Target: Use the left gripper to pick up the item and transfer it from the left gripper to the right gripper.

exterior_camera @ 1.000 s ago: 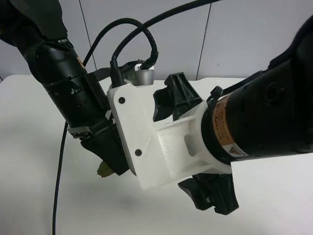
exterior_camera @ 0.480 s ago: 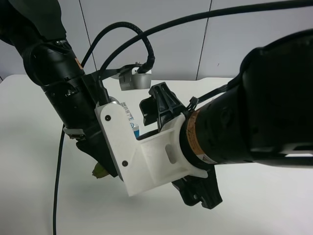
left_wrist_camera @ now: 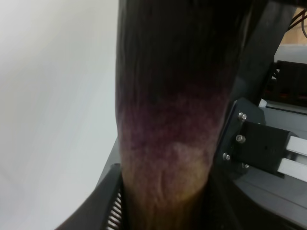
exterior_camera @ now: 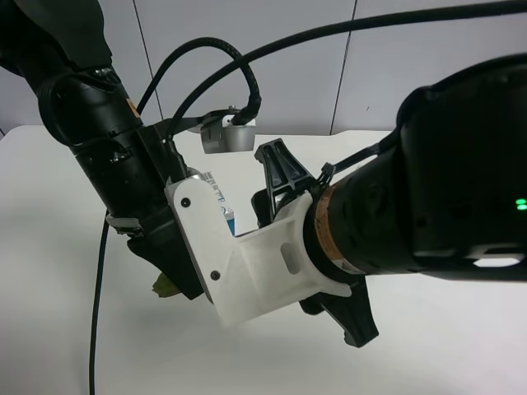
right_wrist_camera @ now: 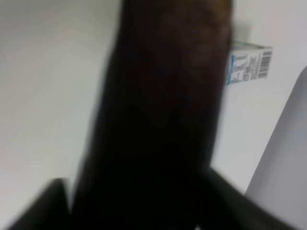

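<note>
The eggplant (left_wrist_camera: 168, 143) fills the left wrist view, dark purple fading to pink-purple and yellow-green, and it is clamped between the dark jaws of my left gripper (exterior_camera: 177, 276). In the exterior high view only its yellow-green tip (exterior_camera: 169, 286) shows below those jaws, above the table. My right gripper (exterior_camera: 202, 247) has closed in from that view's right, and the white bracket on its wrist overlaps the left jaws. In the right wrist view the eggplant (right_wrist_camera: 163, 120) is a dark blur between the fingers. A grey wall panel (right_wrist_camera: 288, 158) stands apart from it.
A white-and-blue carton (right_wrist_camera: 247, 64) lies on the white table (exterior_camera: 49, 247), partly hidden behind the grippers (exterior_camera: 216, 197). A black cable (exterior_camera: 97, 313) hangs from the arm at the exterior high view's left. Grey wall panels stand behind.
The right arm has moved in toward the left gripper and down. Its white plate now covers more of the left jaws. The left arm and eggplant have barely moved.
</note>
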Controlling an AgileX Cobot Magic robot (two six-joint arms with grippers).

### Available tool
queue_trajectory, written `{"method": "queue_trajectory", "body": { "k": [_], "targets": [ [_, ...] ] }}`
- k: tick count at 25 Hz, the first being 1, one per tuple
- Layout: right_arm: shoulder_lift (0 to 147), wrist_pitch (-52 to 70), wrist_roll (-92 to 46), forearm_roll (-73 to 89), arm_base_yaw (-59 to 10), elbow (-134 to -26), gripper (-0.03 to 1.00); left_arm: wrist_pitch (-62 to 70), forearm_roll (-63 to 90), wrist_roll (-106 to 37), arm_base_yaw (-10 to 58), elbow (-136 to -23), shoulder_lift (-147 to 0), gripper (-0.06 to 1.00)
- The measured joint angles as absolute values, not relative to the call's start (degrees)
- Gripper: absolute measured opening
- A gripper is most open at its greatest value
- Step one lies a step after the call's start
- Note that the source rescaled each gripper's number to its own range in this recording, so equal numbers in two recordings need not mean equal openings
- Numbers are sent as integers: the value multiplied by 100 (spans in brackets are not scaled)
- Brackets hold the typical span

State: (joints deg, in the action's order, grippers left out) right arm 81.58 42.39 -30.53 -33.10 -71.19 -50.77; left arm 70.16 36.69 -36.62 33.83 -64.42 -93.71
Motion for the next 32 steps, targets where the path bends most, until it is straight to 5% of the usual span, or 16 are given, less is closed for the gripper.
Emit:
{"method": "queue_trajectory", "body": {
  "k": [11,13,16,18,32],
  "targets": [
    [8158,4274,-3049,-3315,-7119,-5088,5,7016,3665,-3662,3382,-6442,-9371,1],
    [8164,4316,-3067,-3284,-7119,-5089,0,7010,3611,-3656,3382,-6442,-9371,23],
    [8184,4351,-3073,-3243,-7119,-5089,0,6978,3560,-3622,3382,-6442,-9371,80],
    [8188,4358,-3077,-3237,-7119,-5089,0,6917,3534,-3608,3382,-6442,-9371,93],
    [8172,4357,-3140,-3224,-7119,-5089,0,6836,2420,-3096,3257,-7585,-9371,100]
  ]
}}
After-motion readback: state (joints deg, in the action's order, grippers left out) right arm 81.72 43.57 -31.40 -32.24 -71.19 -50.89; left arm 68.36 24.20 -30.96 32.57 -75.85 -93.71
